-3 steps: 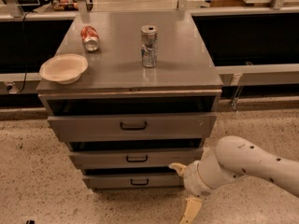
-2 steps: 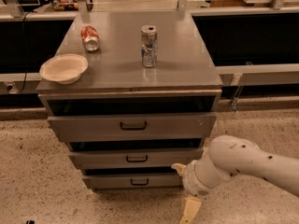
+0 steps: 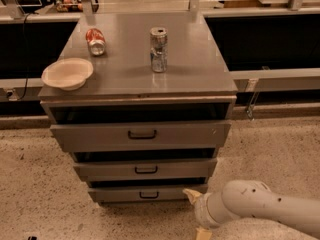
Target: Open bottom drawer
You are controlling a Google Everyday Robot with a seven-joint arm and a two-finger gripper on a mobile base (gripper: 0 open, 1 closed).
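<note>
Bottom drawer (image 3: 115, 194): lowest of three, appears closed. Handle (image 3: 149, 195) centred, untouched. Gripper (image 3: 197, 213) low at drawer's right end, jaws spread, empty. Recommend shifting left onto handle, gripping squarely, pulling straight out.

Cabinet top (image 3: 200, 74): bowl (image 3: 67, 73), red can (image 3: 95, 41), silver can (image 3: 159, 49)

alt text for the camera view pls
The robot's gripper hangs low beside the right end of the bottom drawer of a grey three-drawer cabinet, fingers apart, off its black handle. On top sit a white bowl, a red can on its side and an upright silver can.
</note>
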